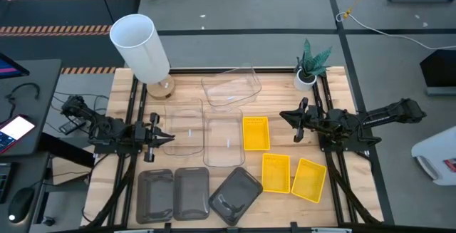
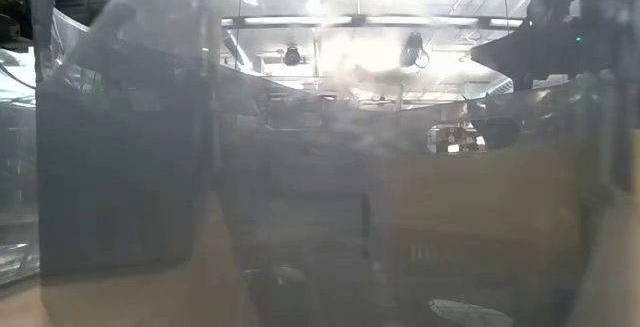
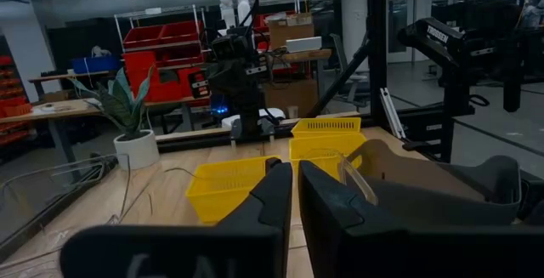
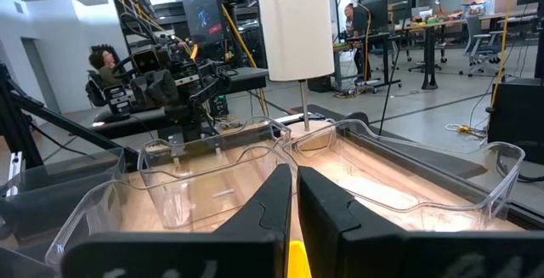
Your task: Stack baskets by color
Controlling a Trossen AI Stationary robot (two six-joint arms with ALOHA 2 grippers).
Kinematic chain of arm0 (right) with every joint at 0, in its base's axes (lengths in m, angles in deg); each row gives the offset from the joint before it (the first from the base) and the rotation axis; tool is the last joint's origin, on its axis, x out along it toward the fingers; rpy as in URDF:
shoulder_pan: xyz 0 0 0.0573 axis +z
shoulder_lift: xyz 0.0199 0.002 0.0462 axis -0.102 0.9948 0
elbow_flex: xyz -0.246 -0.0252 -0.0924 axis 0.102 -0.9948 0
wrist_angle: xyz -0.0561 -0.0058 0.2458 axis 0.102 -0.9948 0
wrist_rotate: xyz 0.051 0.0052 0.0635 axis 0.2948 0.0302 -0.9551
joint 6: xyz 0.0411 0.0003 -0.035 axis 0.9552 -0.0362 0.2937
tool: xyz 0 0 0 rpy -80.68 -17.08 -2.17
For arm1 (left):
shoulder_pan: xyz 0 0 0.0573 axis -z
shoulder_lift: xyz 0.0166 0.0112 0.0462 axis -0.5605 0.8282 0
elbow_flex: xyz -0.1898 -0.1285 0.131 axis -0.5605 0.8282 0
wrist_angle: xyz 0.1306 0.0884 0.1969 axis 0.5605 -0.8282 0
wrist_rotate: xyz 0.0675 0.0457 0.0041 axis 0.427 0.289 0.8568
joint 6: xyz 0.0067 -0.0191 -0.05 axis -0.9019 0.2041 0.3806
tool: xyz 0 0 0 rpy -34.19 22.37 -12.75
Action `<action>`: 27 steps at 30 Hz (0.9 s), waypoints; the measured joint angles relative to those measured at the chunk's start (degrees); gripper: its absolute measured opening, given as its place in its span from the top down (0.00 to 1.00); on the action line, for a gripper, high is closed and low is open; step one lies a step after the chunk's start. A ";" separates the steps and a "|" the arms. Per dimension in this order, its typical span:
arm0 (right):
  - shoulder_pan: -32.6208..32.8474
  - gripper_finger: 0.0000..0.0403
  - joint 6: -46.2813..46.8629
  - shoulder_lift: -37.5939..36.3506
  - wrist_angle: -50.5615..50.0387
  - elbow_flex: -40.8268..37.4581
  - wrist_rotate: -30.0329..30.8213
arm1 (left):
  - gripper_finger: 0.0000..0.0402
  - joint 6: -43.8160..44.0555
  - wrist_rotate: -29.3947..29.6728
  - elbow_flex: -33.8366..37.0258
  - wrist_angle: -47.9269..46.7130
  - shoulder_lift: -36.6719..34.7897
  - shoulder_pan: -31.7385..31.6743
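Nine baskets lie on the wooden table [image 1: 114, 183]. Three clear ones sit at the centre: one far [image 1: 230, 85] and two side by side [image 1: 184, 127] [image 1: 224, 139]. Three yellow ones lie to the right [image 1: 256, 132] [image 1: 276, 172] [image 1: 309, 179]. Three dark grey ones line the near edge [image 1: 155, 194] [image 1: 191, 192] [image 1: 236, 194]. My left gripper [image 1: 167, 138] hovers shut at the left clear basket's left rim, pointing right. My right gripper [image 1: 283, 114] hovers shut just beyond the far yellow basket, pointing left. Neither holds anything [image 3: 293, 176] [image 4: 293, 176].
A tall white cylinder lamp [image 1: 142, 48] stands at the far left and a small potted plant [image 1: 308, 69] at the far right. Black frame rails [image 1: 132, 112] run along both table sides. In the low view, a dark grey basket [image 2: 120, 167] close to the lens blocks most of the scene.
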 joint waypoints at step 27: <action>0.01 0.93 0.01 0.01 -0.01 -0.01 0.00 | 0.91 0.00 0.00 0.02 -0.02 0.01 -0.01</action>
